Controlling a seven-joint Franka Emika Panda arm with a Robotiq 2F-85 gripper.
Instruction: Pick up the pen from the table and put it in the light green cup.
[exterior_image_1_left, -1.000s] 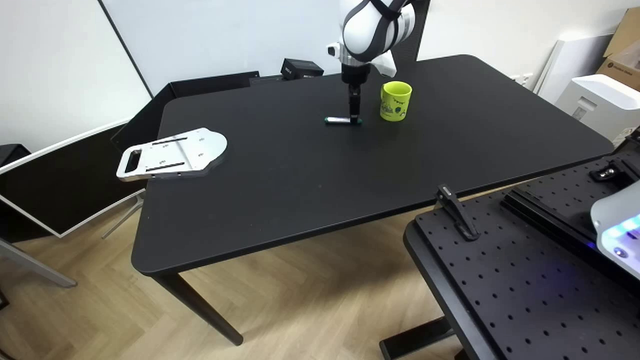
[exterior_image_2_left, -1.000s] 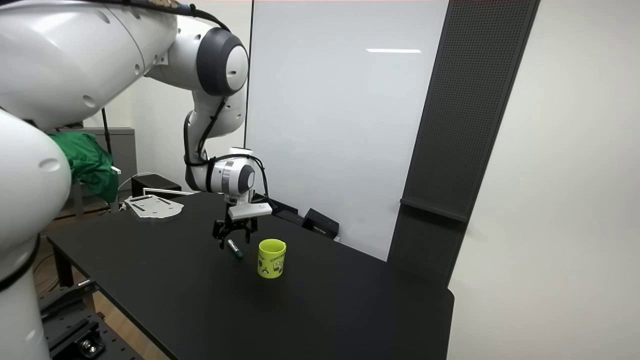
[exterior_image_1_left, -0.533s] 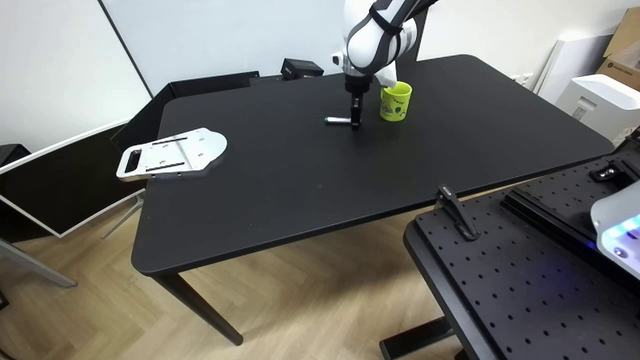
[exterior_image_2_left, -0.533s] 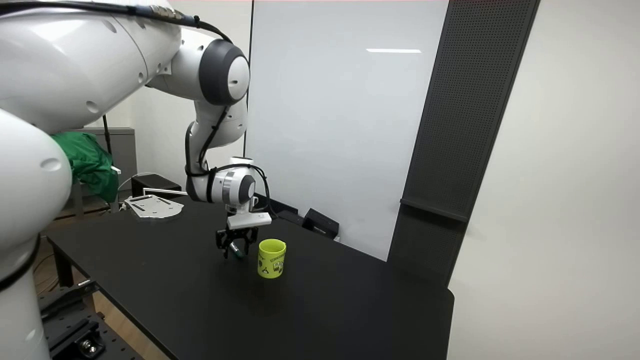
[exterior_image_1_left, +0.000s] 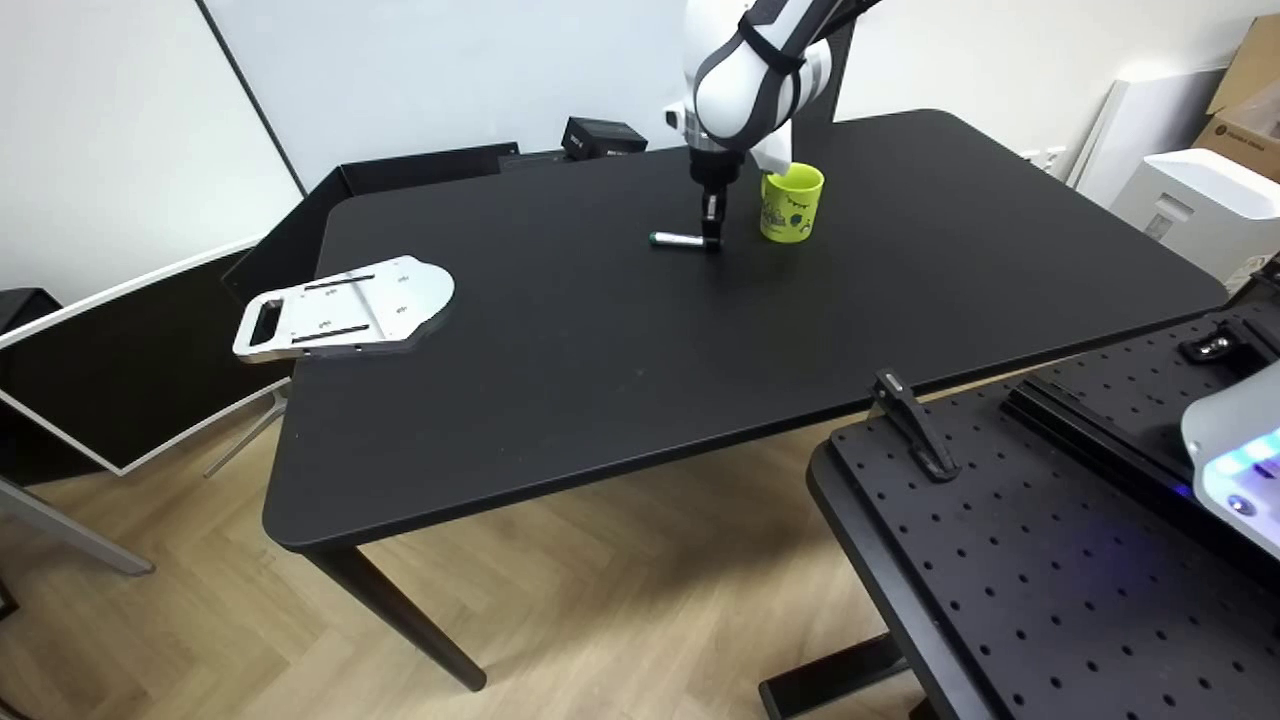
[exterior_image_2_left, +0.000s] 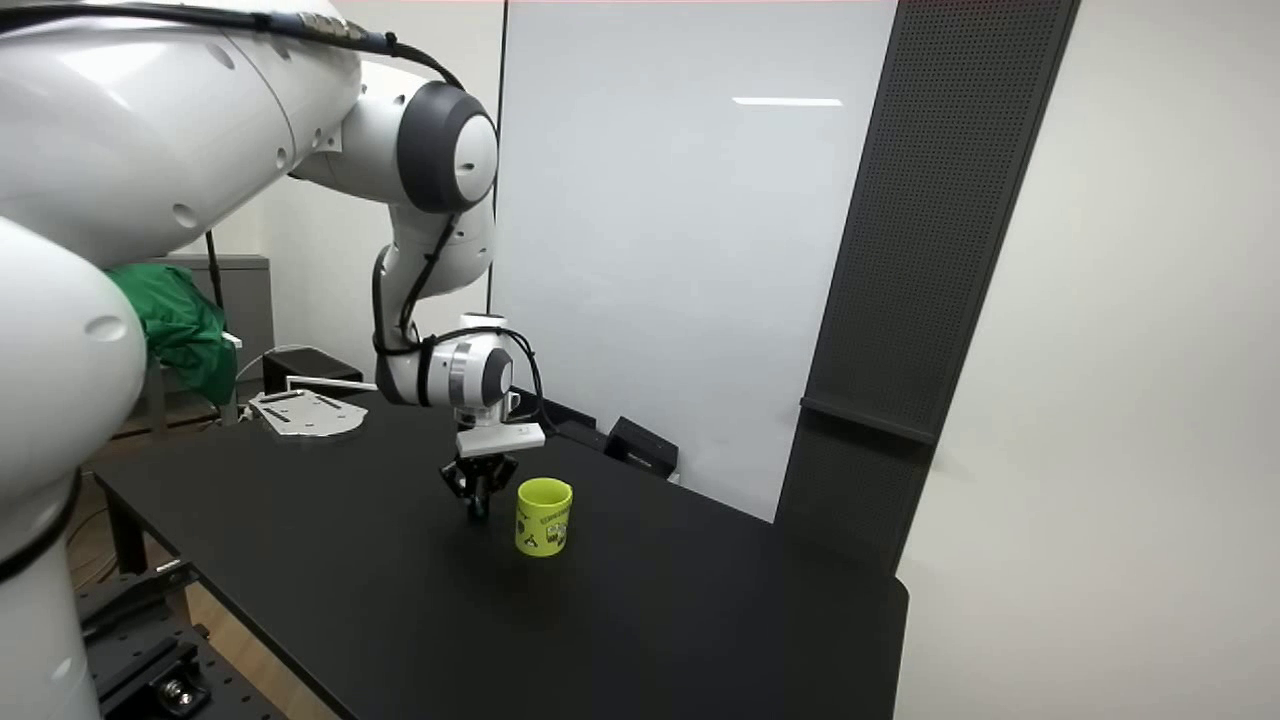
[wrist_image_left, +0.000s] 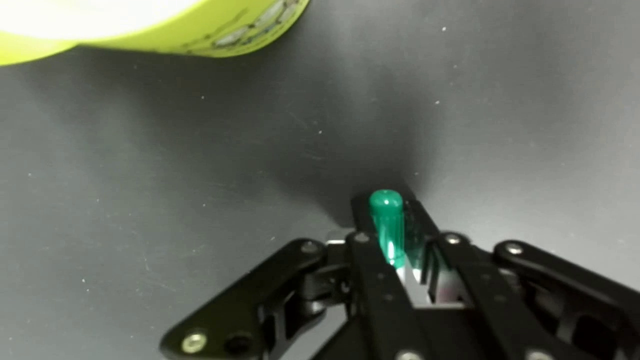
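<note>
Here, gripper closed on pen, cup near, wide table between them and its edges.

Wrist view: light green cup cropped at top and left; your gripper hides part of the pen.

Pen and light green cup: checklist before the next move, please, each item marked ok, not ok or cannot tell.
1. Gripper placed at the pen: ok, fingers on both sides of it in the wrist view.
2. Grip firm enough to lift: cannot tell.
3. Light green cup upright on the table: ok, in both exterior views.
4. Pen and cup apart: ok, table shows between them.
5. Pen upright for dropping in: not ok, it lies roughly flat.
</note>
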